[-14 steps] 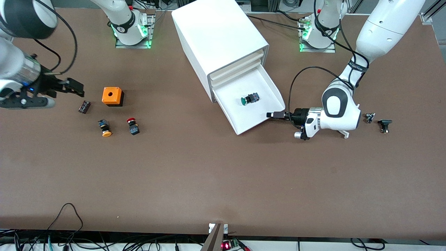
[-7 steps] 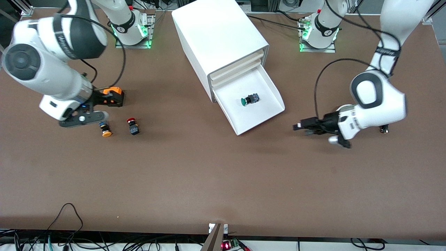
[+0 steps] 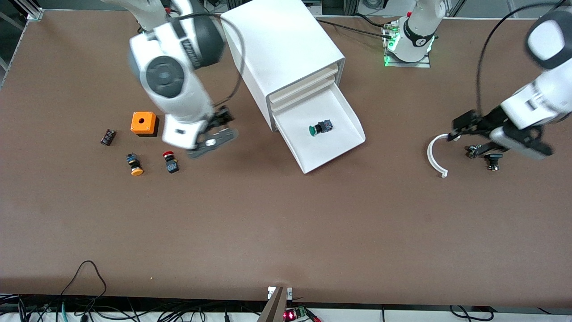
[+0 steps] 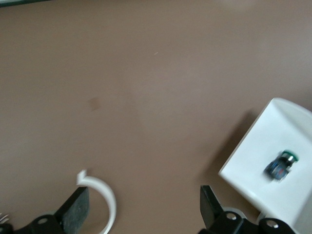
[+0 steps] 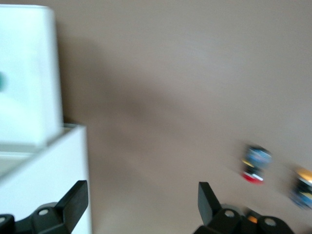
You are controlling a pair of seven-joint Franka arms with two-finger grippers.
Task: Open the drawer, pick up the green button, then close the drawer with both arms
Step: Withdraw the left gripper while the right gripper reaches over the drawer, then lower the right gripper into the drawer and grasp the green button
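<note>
The lowest drawer (image 3: 331, 147) of the white cabinet (image 3: 277, 40) stands pulled open. The green-capped button (image 3: 319, 127) lies on its side in it. My right gripper (image 3: 223, 120) is open and empty, over the table beside the cabinet, between it and the red-capped button (image 3: 170, 162). My left gripper (image 3: 458, 125) is open and empty, over the table toward the left arm's end, well clear of the drawer. The left wrist view shows its open gripper (image 4: 143, 212), the drawer's corner (image 4: 253, 161) and the button (image 4: 280, 165). The right wrist view shows its open gripper (image 5: 141, 204) and the cabinet (image 5: 44, 180).
A white curved piece (image 3: 435, 154) lies below the left gripper, with small black parts (image 3: 491, 160) beside it. Toward the right arm's end lie an orange box (image 3: 143, 123), a yellow-capped button (image 3: 134, 164) and a small dark part (image 3: 107, 137).
My left gripper drew back from the drawer's front corner toward the left arm's end of the table. My right arm swung from the table's end over to beside the cabinet. The drawer stayed open.
</note>
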